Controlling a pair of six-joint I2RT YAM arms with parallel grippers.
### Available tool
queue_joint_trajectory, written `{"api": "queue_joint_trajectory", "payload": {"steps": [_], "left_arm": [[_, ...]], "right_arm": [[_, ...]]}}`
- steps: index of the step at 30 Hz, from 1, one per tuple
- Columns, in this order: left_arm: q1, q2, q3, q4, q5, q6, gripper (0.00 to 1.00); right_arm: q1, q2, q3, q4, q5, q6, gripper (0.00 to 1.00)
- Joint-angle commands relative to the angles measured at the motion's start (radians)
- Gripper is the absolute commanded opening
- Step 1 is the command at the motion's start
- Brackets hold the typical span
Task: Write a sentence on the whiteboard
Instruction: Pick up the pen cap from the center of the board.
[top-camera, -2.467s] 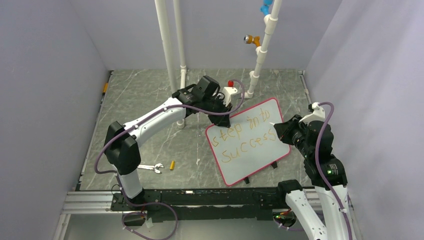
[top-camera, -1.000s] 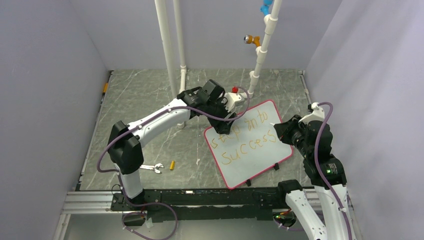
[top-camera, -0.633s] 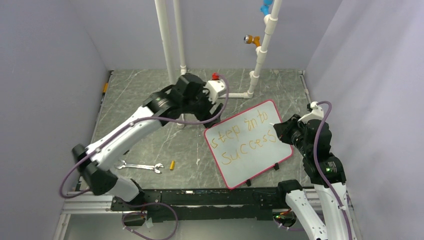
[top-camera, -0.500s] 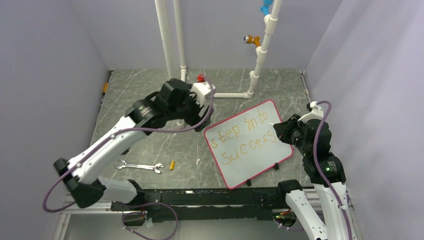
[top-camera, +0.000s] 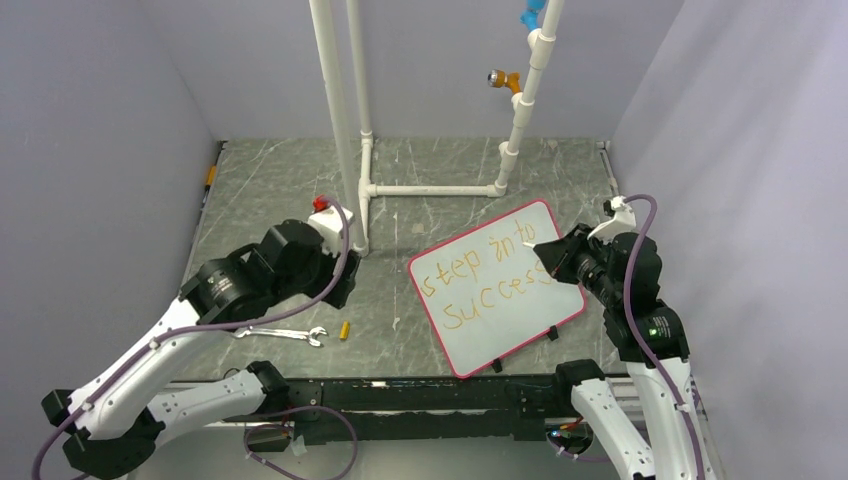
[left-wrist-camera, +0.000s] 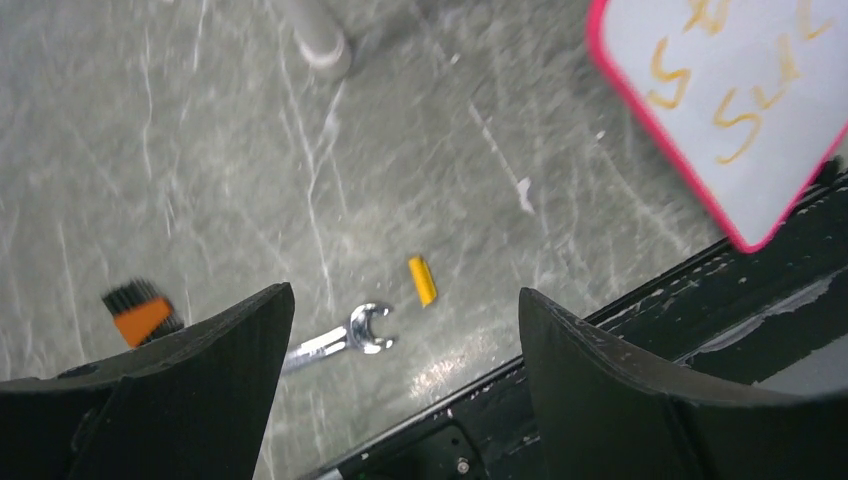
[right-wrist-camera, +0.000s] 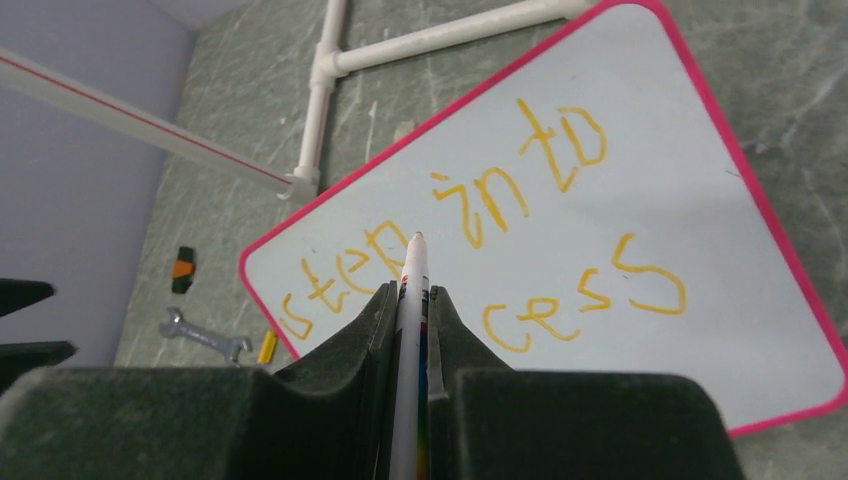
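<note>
Top external: whiteboard (top-camera: 500, 325) flat on table (top-camera: 280, 180), centre-right of frame; sentence (top-camera: 490, 272) in two orange lines. Left gripper (top-camera: 338, 287) left of whiteboard, apart. Right gripper (top-camera: 553, 256) at whiteboard's right edge.
Left wrist: jaws spread wide, nothing between; wrench (left-wrist-camera: 335, 341) and yellow cap (left-wrist-camera: 423, 281) on table beyond.
Right wrist: jaws clamped on white marker (right-wrist-camera: 411, 320), tip over whiteboard.

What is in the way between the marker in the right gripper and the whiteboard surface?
Nothing visible. The right gripper, jaws shut on a thin white marker, points at the flat white whiteboard with a pink rim, with only open air between them. The left gripper hangs open off to the left, away from the board.
</note>
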Motion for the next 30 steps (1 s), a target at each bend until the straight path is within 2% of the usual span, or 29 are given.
{"api": "queue_joint_trajectory", "payload": {"steps": [1, 4, 9, 23, 30], "left_arm": [[-0.003, -0.042, -0.111, -0.080, -0.111, -0.184, 0.85], [-0.002, -0.063, -0.204, -0.091, -0.115, -0.298, 0.84], [-0.002, -0.090, -0.347, -0.030, -0.064, -0.407, 0.80], [-0.003, 0.067, -0.490, 0.110, -0.021, -0.517, 0.64], [-0.003, 0.116, -0.561, 0.231, 0.010, -0.520, 0.59]], "right_arm": [[0.001, 0.004, 0.048, 0.102, -0.134, -0.018, 0.00], [0.001, 0.008, 0.048, 0.122, -0.181, -0.012, 0.00], [0.003, 0.018, 0.053, 0.127, -0.201, -0.003, 0.00], [0.001, 0.033, 0.073, 0.112, -0.203, -0.007, 0.00], [0.001, 0.037, 0.068, 0.115, -0.208, -0.004, 0.00]]}}
